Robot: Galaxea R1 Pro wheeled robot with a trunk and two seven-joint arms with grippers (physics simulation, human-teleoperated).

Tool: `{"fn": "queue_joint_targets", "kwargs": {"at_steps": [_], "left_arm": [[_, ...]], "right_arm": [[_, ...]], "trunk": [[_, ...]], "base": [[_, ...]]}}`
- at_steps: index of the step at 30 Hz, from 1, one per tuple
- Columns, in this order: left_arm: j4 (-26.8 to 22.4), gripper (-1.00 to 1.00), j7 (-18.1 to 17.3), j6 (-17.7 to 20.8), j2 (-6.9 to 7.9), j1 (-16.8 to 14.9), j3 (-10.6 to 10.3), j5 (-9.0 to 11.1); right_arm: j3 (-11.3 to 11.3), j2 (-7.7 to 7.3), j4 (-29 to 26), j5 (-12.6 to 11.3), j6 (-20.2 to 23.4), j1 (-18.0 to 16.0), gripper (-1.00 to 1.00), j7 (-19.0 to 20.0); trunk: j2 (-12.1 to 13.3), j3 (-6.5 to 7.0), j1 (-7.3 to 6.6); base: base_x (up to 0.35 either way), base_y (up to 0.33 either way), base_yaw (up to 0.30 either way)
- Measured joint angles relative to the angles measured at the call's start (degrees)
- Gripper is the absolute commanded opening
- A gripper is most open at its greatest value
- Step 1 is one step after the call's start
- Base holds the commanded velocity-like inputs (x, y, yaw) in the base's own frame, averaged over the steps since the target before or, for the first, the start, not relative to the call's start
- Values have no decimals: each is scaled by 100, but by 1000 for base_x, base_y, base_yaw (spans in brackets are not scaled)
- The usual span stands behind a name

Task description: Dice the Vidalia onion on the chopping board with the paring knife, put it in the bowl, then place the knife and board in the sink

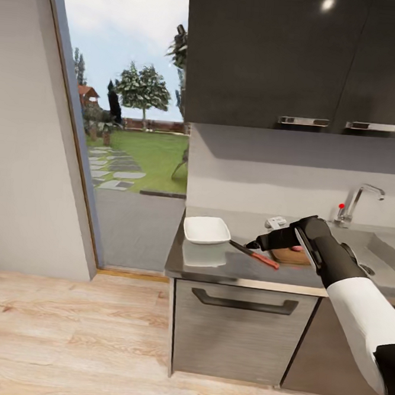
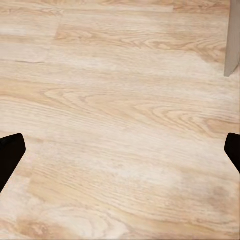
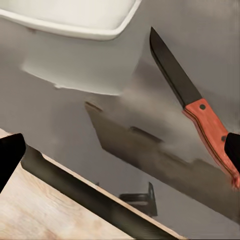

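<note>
Head view, white bowl (image 1: 207,230) empty, countertop (image 1: 216,265)

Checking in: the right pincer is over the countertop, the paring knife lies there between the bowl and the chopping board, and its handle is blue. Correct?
Not quite. The paring knife has a red handle, not blue, as the right wrist view shows plainly. The rest holds: in the head view the right pincer is over the countertop, and the knife lies between the bowl and the chopping board.
</note>
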Motion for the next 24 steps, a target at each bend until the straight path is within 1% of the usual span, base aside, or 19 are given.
{"fn": "queue_joint_targets", "kwargs": {"at_steps": [3, 6, 17, 24], "left_arm": [[-2, 100, 0, 0, 0, 0, -3, 0], [-1, 100, -1, 1, 0, 0, -5, 0], [-2, 100, -4, 2, 0, 1, -4, 0], [0, 100, -7, 1, 0, 0, -4, 0]], "right_arm": [[1, -54, 0, -4, -1, 0, 100, 1], [1, -67, 4, 0, 0, 0, 100, 1], [6, -72, 10, 6, 0, -1, 100, 0], [15, -73, 39, 7, -2, 0, 100, 1]], "trunk": [[0, 0, 0], [0, 0, 0], [0, 0, -2], [0, 0, 0]], "base": [[9, 14, 0], [66, -64, 0], [188, -190, 0], [34, -10, 0]]}}
